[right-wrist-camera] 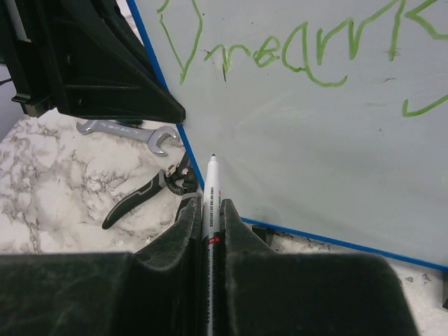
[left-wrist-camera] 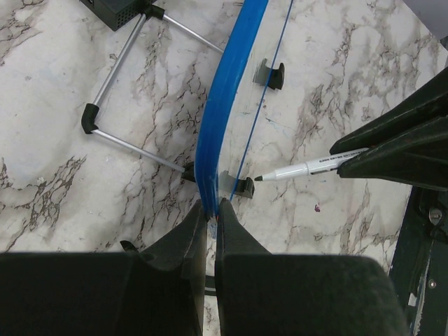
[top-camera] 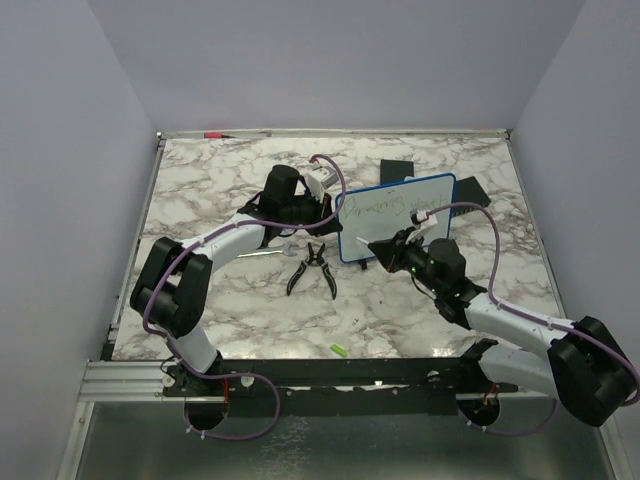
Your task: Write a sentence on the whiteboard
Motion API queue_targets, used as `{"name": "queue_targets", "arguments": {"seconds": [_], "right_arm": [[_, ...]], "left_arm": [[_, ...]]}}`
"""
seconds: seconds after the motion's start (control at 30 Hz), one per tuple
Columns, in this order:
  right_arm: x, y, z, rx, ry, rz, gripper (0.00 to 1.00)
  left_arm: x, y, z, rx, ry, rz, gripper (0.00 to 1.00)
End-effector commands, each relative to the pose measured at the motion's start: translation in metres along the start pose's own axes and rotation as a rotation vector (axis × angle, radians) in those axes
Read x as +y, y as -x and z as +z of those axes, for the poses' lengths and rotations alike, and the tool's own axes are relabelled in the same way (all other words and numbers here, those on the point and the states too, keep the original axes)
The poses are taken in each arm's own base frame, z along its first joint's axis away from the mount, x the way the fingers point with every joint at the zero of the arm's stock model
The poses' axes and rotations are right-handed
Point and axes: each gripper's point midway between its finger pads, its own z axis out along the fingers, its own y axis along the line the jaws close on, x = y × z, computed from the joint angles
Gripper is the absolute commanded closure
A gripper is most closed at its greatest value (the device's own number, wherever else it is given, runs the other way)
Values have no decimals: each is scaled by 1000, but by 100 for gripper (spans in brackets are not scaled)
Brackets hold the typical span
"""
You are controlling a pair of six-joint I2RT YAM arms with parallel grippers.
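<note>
The whiteboard, blue-framed, stands upright and tilted at the table's middle. My left gripper is shut on its left frame edge, and the left wrist view shows the blue frame pinched between the fingertips of this gripper. Green handwriting, the sentence, runs across the top of the board face. My right gripper is shut on a white marker with a dark tip. That tip points at the board's lower left corner. The marker looks just short of the face.
Black-handled pliers and a silver wrench lie just left of the board's base. Two flat black pads sit behind it. A red pen rests at the far edge and a small green piece near the front.
</note>
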Motion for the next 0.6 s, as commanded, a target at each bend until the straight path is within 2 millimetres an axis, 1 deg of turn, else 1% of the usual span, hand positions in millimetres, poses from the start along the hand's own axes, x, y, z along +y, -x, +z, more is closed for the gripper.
{"name": "queue_targets", "arguments": {"seconds": [0.0,0.2,0.33,0.43,0.57], "right_arm": [[-6,12,7,-49,-37,-23,99],[-9,2,13,-18,-48,-27,99],[-21,-6,12,0,-105,-24,99],[-25,-17,9,35,-124,-18,99],[-33,-39,5,98,-148,-6,99]], "left_arm": [[-1,-7,2,37,19,0,100],[-2,-8,2,39,14,-1,100],[-2,-7,2,39,13,2,100],[-2,-8,2,40,13,0,100],[-2,-8,2,40,13,-1,100]]}}
